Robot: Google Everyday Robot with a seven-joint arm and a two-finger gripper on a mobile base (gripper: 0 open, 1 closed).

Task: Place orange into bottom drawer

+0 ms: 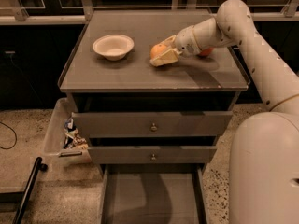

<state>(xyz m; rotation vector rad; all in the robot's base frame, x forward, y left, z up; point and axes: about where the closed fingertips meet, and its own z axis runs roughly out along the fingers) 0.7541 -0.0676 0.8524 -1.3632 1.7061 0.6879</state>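
The orange (156, 50) sits on the grey cabinet top (140, 73), right of the middle. My gripper (161, 52) reaches in from the right and is closing, with one finger (163, 59) in front of the orange and the other behind it. The orange rests on the surface between them. The bottom drawer (152, 199) is pulled out at the foot of the cabinet, its flat grey floor bare. The two upper drawers with small knobs are closed.
A white bowl (113, 45) stands on the cabinet top at the left. A red apple (206, 52) lies partly hidden behind my arm at the right. A grey bin (69, 135) with packets hangs on the cabinet's left side. A black bar (28, 190) lies on the floor.
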